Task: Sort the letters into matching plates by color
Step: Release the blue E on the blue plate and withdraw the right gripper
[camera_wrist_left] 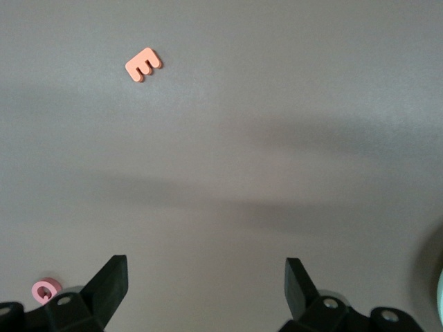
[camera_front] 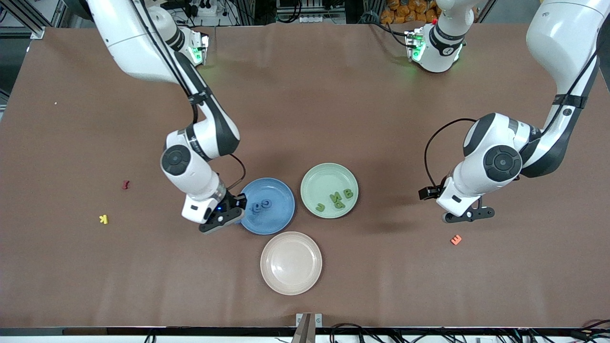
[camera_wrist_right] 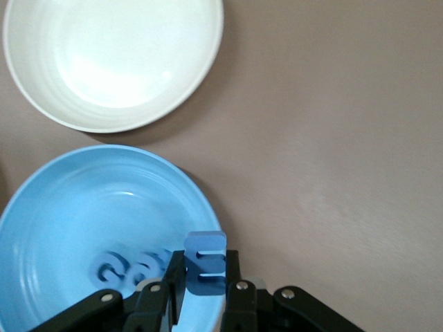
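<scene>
My right gripper (camera_front: 232, 211) is shut on a blue letter E (camera_wrist_right: 205, 246), held upright over the rim of the blue plate (camera_front: 281, 190) at the edge toward the right arm's end of the table. In the right wrist view the gripper (camera_wrist_right: 204, 271) pinches the E between both fingers above the plate's rim (camera_wrist_right: 83, 180). Other blue letters (camera_front: 261, 206) lie in the plate and also show in the right wrist view (camera_wrist_right: 114, 266). The pale green plate (camera_front: 324, 178) beside it holds several green letters (camera_front: 339, 200). My left gripper (camera_front: 468, 215) is open and empty over bare table (camera_wrist_left: 205, 271).
A beige plate (camera_front: 291, 281) lies nearer the front camera than the two other plates; it also shows in the right wrist view (camera_wrist_right: 41, 104). An orange E (camera_front: 456, 240) (camera_wrist_left: 143, 64) and a pink letter (camera_wrist_left: 46, 290) lie near my left gripper. A red letter (camera_front: 126, 184) and a yellow K (camera_front: 103, 218) lie toward the right arm's end.
</scene>
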{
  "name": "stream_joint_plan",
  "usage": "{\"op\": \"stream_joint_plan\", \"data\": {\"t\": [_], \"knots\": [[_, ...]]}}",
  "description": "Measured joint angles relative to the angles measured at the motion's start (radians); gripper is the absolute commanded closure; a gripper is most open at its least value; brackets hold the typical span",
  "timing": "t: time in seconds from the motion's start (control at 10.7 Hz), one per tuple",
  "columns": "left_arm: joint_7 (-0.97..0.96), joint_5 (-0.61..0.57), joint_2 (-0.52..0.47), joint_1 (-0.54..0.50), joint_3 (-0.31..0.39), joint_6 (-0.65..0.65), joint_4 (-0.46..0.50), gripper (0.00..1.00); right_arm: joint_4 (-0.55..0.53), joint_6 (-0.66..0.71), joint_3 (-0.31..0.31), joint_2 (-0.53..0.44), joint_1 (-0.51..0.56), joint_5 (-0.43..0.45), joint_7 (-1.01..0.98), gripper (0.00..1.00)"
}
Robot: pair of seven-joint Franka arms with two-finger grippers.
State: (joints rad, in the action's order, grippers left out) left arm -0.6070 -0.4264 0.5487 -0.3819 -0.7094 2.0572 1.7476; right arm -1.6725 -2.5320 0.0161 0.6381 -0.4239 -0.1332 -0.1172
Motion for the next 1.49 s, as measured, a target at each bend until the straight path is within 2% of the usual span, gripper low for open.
{"op": "stream_joint_plan", "data": {"t": [0.47,0.65,0.75,0.84,0.93,1.12,1.31,1.49], "knots": [[0.002,0.0,-0.034,-0.042,-0.024,0.001,0.054,0.0,0.106,0.0,-0.001,0.081,-0.077,0.0,0.005,0.91],[0.037,0.0,-0.048,-0.104,-0.071,0.002,0.082,0.0,0.12,0.0,-0.002,0.102,-0.092,0.0,0.005,0.91],[0.067,0.0,-0.051,-0.166,-0.117,0.003,0.097,0.0,0.121,0.0,-0.002,0.11,-0.098,0.0,0.005,0.85],[0.104,0.0,-0.053,-0.242,-0.17,0.003,0.111,0.0,0.121,-0.001,-0.002,0.117,-0.103,0.0,0.005,0.35],[0.133,0.0,-0.054,-0.317,-0.221,0.004,0.128,0.0,0.123,-0.001,-0.002,0.124,-0.105,0.0,0.005,0.0],[0.152,0.0,-0.056,-0.411,-0.296,0.006,0.154,0.0,0.124,-0.006,-0.002,0.138,-0.106,0.0,0.036,0.0],[0.152,0.0,-0.064,-0.424,-0.316,0.011,0.16,0.0,0.132,-0.006,-0.002,0.139,-0.107,0.0,0.052,0.0],[0.152,0.0,-0.078,-0.426,-0.318,0.012,0.122,0.0,0.153,-0.002,0.002,0.139,-0.106,0.0,0.053,0.0]]}}
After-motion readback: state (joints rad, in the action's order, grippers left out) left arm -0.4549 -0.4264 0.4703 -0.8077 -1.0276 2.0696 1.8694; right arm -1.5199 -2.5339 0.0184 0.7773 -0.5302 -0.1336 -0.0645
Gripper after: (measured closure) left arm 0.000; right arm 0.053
